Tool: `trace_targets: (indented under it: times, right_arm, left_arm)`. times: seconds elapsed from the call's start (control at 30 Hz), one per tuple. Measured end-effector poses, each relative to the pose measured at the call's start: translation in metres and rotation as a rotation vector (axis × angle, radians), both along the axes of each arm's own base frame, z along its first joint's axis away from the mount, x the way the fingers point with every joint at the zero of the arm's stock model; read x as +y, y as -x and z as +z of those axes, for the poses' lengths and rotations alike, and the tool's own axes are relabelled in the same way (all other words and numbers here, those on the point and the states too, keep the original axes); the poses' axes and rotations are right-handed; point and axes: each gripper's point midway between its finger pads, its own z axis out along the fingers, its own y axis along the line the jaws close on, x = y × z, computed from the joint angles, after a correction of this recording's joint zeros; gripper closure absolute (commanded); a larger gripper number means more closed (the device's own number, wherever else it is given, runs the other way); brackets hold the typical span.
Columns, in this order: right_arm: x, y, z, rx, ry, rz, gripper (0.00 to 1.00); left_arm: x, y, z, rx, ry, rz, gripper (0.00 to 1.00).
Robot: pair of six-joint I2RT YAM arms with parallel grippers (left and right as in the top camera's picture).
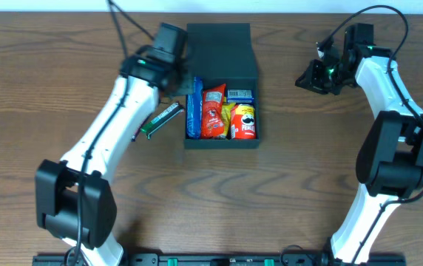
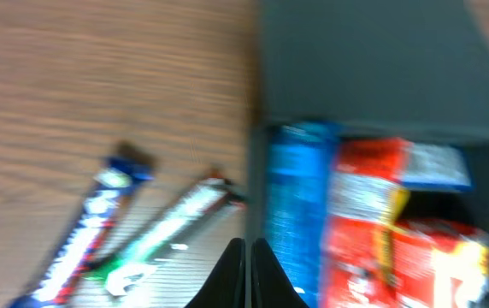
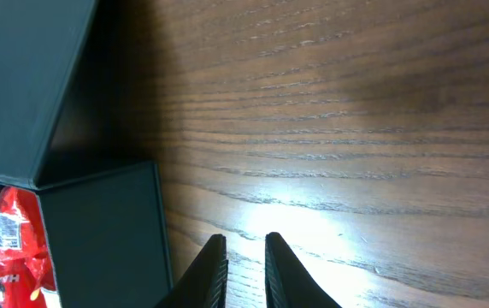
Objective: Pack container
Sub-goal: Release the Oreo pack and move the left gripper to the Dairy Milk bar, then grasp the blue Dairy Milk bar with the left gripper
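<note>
Container (image 1: pixel 219 44) sits mid-surface (image 1: pixel 308 170), lid thrown back on the far side, and the tray is crowded: a blue pack (image 1: pixel 194 111) stands along the left wall, a red pack (image 1: pixel 213 112) is beside it, and a yellow-and-red pack (image 1: pixel 243 123) fills the right corner. Two items are not in yet. A green bar (image 2: pixel 169 231) and a blue bar (image 2: pixel 82 244) lie slanted on the wood just left of the box, close to each other.

The left gripper (image 2: pixel 246 261) hangs by the box's left wall with its fingers pressed together and nothing between them. The wrist picture is smeared, so its exact line is hard to call. The right gripper (image 3: pixel 244 261) is well off to the right over bare wood, with its fingers a slim gap apart and empty.

Where could this slip? I see four dangers:

- **Closed fingers:** coming down on a slick wrapper, they would skid the bar away, not take it.
- **Double grab:** the bars lie so near each other that one pinch may catch both, or nudge the second under the arm.
- **The wall:** it is right beside the fingers, so a careless sweep could shove the whole light cardboard box.
- **Space:** with so little room left, a bar laid crosswise on top could ride high and keep the lid from closing.
</note>
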Motion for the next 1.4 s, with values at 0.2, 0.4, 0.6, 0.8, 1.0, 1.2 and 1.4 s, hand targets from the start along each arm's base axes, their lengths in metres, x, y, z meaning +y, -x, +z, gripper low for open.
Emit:
trace_targets:
  times: [0.2,0.4,0.6,0.8,1.0,1.2,1.4]
  right_arm:
    - [0.0,-0.001,0.0,-0.005,-0.002,0.001,0.84]
    - [0.0,-0.002,0.001,-0.01,-0.001,0.001,0.84]
    - [0.0,-0.002,0.001,-0.01,-0.001,0.001,0.83]
    - [0.0,-0.002,0.001,-0.011,-0.001,0.001,0.84]
    - [0.0,-0.002,0.001,-0.01,-0.001,0.001,0.83]
    - [0.0,-0.002,0.001,-0.01,-0.001,0.001,0.84]
    - [0.0,-0.002,0.001,-0.01,-0.001,0.001,0.83]
  left_arm:
    - [0.072,-0.002,-0.008,0.044,-0.089,-0.07,0.84]
    - [0.091,0.018,-0.047,0.117,-0.122,-0.19,0.46]
    - [0.11,0.034,-0.09,0.144,-0.151,-0.243,0.28]
    - [0.108,0.033,-0.104,0.102,-0.187,-0.339,0.25]
    - [0.107,0.022,-0.107,0.037,-0.205,-0.366,0.25]
    - [0.098,0.03,-0.115,0.041,-0.155,-0.399,0.25]
    - [0.093,0.022,-0.113,-0.001,-0.152,-0.434,0.26]
